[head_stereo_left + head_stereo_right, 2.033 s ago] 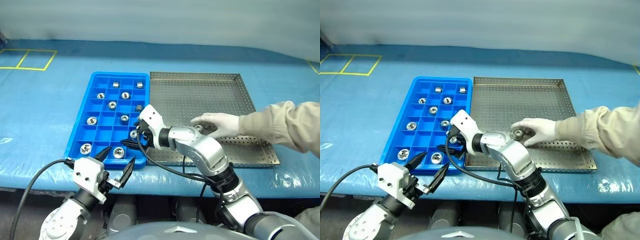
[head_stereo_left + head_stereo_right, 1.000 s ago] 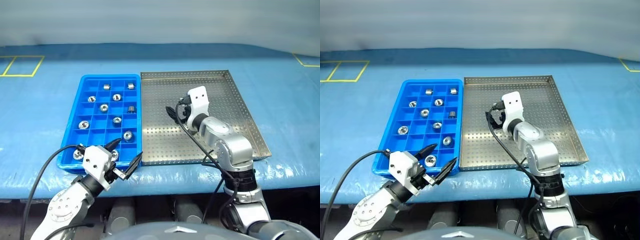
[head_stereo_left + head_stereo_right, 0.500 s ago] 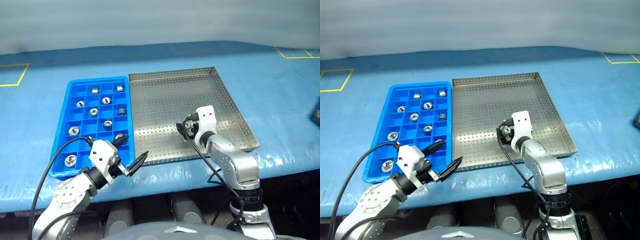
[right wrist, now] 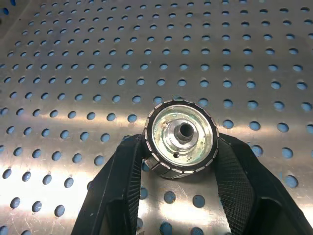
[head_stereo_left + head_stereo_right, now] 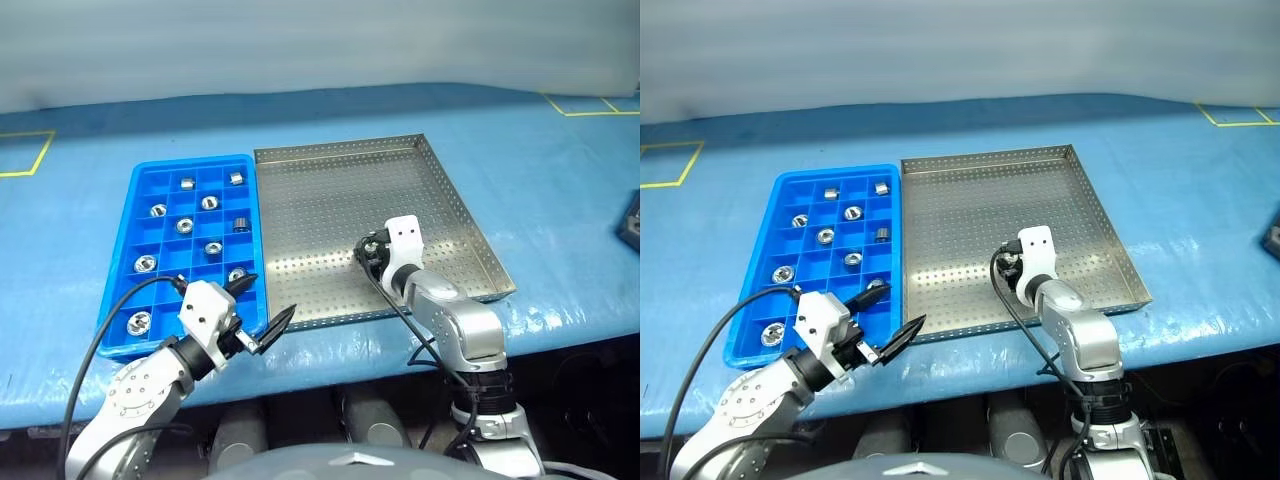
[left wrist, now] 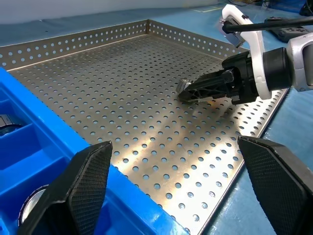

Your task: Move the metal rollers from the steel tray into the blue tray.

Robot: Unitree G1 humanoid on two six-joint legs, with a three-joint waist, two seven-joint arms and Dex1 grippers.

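The steel tray (image 5: 330, 190) lies right of the blue tray (image 5: 195, 159). Several metal rollers (image 5: 208, 202) sit in separate compartments of the blue tray. One metal roller (image 4: 181, 139) rests on the steel tray's perforated floor near its front. My right gripper (image 5: 366, 250) is shut on it, with a black finger (image 4: 122, 186) pressed against each side. My left gripper (image 5: 266, 298) hovers open and empty over the blue tray's front right corner. In the left wrist view, the right gripper (image 6: 195, 90) lies low on the steel floor.
Both trays sit on a table covered in blue sheet (image 5: 560, 170), its front edge just below the trays. Yellow tape marks (image 5: 25, 155) lie at the far left. A dark object (image 5: 630, 220) sits at the right edge. A black cable (image 5: 100, 340) loops from my left arm.
A person's gloved hand left the steel tray. My right gripper moved from the blue tray to the steel tray, sank and shut on the roller. The camera shifted. The left gripper stayed open.
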